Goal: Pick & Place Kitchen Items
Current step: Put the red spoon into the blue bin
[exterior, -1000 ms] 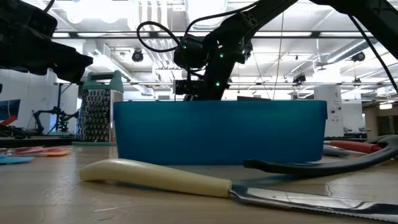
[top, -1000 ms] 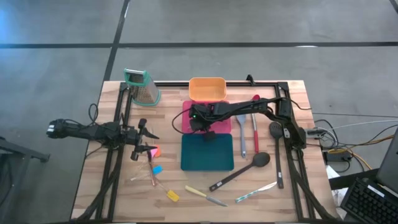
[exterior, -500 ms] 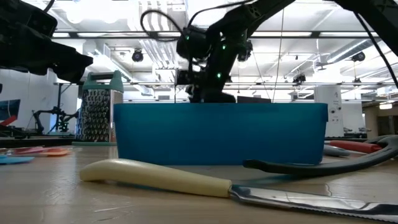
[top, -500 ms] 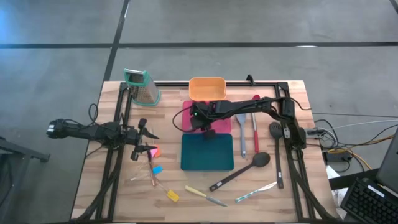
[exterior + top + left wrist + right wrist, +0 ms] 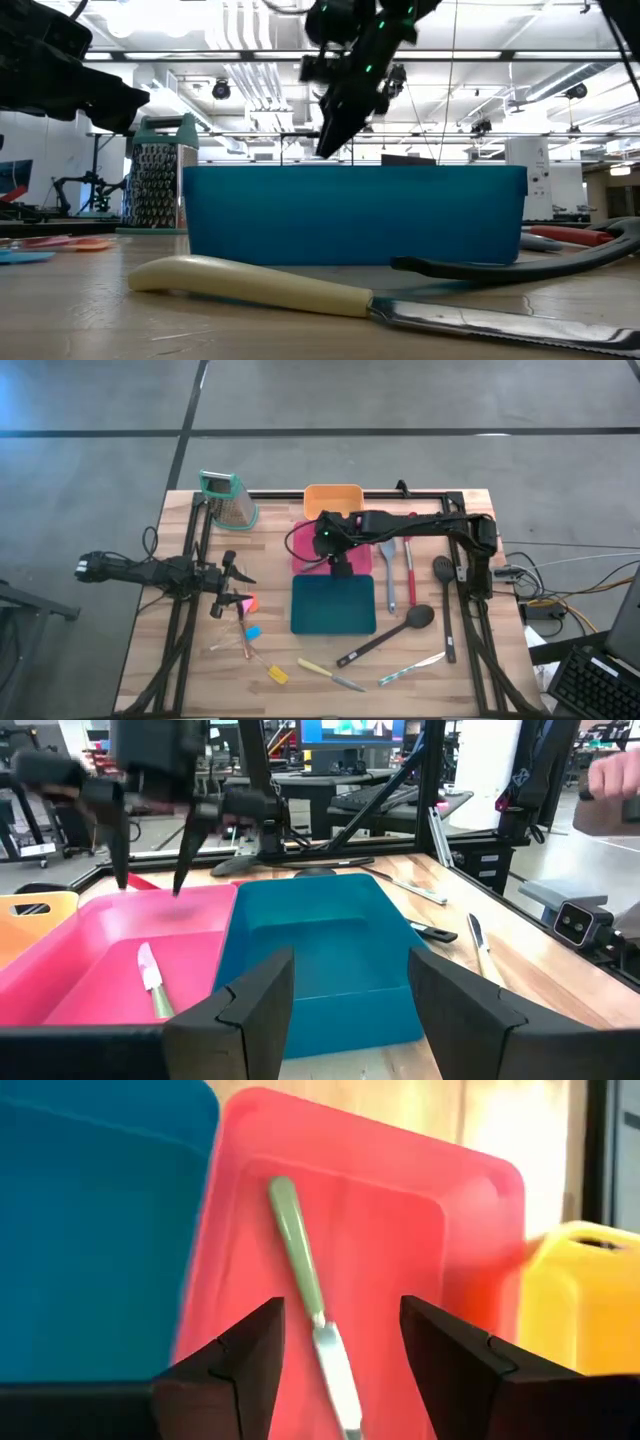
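**Green-handled knife lies in the pink tray as the right gripper hangs open above it**

A slim knife (image 5: 310,1305) with a pale green handle and a metal blade lies flat on the floor of the pink tray (image 5: 470,1230), with nothing touching it. It looks light, stiff and smooth; the blade is thin and probably slippery, so the thicker handle is the better place to pinch, across its width.

The right gripper (image 5: 340,563) hangs just above the pink tray, its two fingers spread apart with nothing between them. The teal tray (image 5: 333,605) sits on the near side of the pink one, the orange tray (image 5: 333,501) on the far side.

Other kitchen items lie loose on the wooden table (image 5: 470,690): a grey spoon (image 5: 388,573) and a red spoon (image 5: 410,575) right of the trays, a black ladle (image 5: 388,634), a cream-handled knife (image 5: 330,674) and a teal-handled knife (image 5: 410,668) near the front edge. All are rigid and low-lying, and are best taken at mid-handle.

The left gripper (image 5: 232,582) waits at the table's left, fingers parted and empty, beside small pink, blue and yellow pieces (image 5: 252,631).
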`<action>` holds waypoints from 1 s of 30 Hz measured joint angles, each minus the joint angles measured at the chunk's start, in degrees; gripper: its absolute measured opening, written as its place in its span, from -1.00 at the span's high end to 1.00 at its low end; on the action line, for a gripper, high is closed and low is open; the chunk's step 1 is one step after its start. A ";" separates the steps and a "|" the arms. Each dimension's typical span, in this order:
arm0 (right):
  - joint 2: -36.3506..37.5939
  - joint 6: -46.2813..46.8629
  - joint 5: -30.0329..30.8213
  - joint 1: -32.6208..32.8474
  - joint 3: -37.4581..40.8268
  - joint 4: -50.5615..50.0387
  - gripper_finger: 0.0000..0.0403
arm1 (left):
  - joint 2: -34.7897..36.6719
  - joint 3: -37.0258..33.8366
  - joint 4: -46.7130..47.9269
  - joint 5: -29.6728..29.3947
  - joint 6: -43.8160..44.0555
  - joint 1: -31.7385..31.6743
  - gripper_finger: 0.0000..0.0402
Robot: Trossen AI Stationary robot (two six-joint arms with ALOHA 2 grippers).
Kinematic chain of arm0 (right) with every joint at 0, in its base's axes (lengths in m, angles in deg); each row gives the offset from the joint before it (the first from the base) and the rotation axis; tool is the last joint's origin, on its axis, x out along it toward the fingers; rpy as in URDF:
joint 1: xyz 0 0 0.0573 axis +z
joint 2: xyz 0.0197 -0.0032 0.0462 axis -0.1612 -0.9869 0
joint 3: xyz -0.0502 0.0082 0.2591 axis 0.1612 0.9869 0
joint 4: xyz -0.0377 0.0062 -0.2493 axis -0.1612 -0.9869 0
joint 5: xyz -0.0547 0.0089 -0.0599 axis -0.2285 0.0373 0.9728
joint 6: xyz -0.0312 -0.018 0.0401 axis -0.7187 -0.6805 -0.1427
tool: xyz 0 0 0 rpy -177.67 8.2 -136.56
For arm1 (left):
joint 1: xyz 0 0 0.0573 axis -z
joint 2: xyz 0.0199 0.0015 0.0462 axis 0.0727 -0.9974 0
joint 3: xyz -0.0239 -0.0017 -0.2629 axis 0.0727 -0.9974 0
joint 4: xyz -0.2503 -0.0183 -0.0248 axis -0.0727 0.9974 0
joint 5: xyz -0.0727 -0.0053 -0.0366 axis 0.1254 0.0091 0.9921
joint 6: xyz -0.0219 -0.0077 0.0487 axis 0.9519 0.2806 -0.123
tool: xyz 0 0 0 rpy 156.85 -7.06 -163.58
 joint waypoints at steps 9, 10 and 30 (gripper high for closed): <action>9.10 9.77 -0.13 2.90 -0.04 -9.92 0.12 | -0.02 0.00 0.00 0.00 0.00 0.00 -0.01; 10.04 10.34 -0.14 3.54 -0.04 -10.72 0.14 | -0.02 0.00 0.00 0.00 0.02 0.00 -0.01; 27.38 34.17 2.84 20.68 0.24 -26.41 0.56 | -0.02 0.00 0.00 0.00 0.00 0.00 -0.01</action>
